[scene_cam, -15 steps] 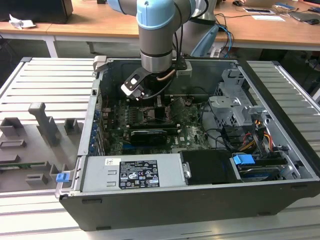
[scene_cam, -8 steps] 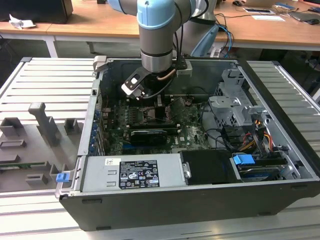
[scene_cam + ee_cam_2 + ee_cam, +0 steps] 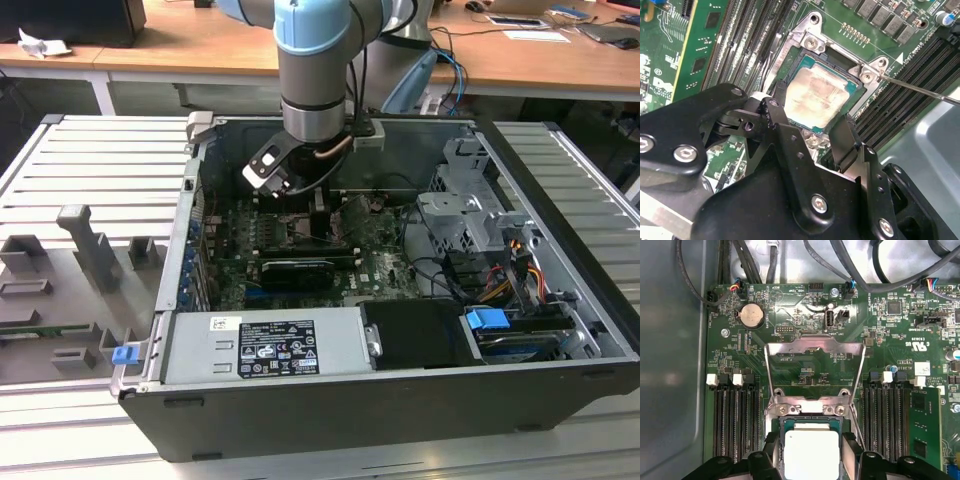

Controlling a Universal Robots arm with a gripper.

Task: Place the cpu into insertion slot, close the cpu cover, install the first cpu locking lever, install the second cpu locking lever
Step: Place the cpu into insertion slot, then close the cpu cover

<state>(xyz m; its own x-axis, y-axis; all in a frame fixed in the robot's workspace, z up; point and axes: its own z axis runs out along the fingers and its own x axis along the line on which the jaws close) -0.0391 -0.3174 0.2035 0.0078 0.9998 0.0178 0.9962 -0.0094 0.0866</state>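
In both wrist views the pale silver-beige cpu (image 3: pixel 817 95) (image 3: pixel 812 452) lies flat in the insertion slot (image 3: pixel 837 59) (image 3: pixel 810 410), a dark square recess with a metal rim. My gripper (image 3: pixel 812 122) (image 3: pixel 812 460) straddles the chip, with a black finger (image 3: pixel 777 107) against one edge and another against the opposite edge. The cpu cover (image 3: pixel 815 344), a silver frame with a big window, is swung back and stands tilted up off the board beyond the slot. A thin wire locking lever (image 3: pixel 920 91) sticks out free beside the socket. In the exterior view the gripper (image 3: pixel 320 215) is down inside the computer case.
Long black memory slots (image 3: pixel 737 425) (image 3: pixel 887 422) flank the socket on both sides. A green card (image 3: pixel 925 425) stands past one bank. Cables (image 3: pixel 865 270) run along the board's edge. The case (image 3: pixel 400 400) holds a power supply (image 3: pixel 270 345) and a drive cage (image 3: pixel 470 215).
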